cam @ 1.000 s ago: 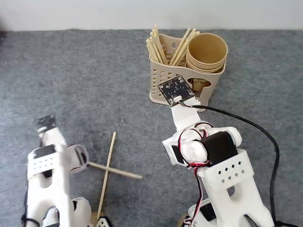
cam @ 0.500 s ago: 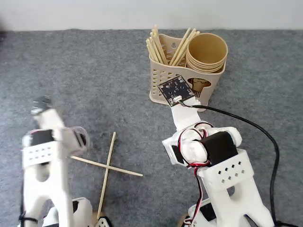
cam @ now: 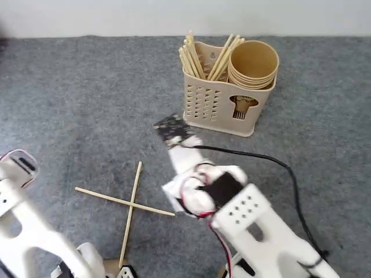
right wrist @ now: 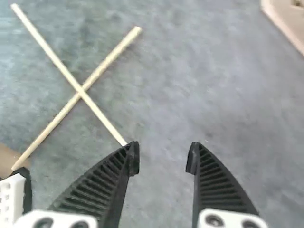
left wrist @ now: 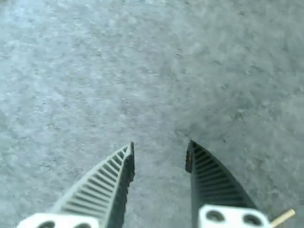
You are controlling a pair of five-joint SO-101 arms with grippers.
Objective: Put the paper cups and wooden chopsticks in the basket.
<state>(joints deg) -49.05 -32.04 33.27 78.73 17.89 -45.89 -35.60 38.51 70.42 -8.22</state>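
Note:
Two wooden chopsticks lie crossed on the grey carpet, one long way across (cam: 104,197) and one running toward the front edge (cam: 134,185). The beige basket (cam: 203,101) at the back holds a stack of paper cups (cam: 253,61) and several chopsticks (cam: 194,55). My right gripper (right wrist: 163,149) hangs open over bare carpet, just short of the crossed chopsticks (right wrist: 47,45) (right wrist: 111,54). My left gripper (left wrist: 160,149) is open above plain carpet, with a chopstick tip (left wrist: 284,217) beside one finger. Neither holds anything.
The right arm (cam: 232,202) stretches across the middle, trailing a black cable (cam: 278,162) over the carpet. The left arm (cam: 20,220) sits at the front left corner. A basket corner (right wrist: 285,19) shows in the right wrist view.
The right arm has swung left, away from the basket and toward the crossed chopsticks. The left arm has drawn back to the front left, uncovering the whole chopstick.

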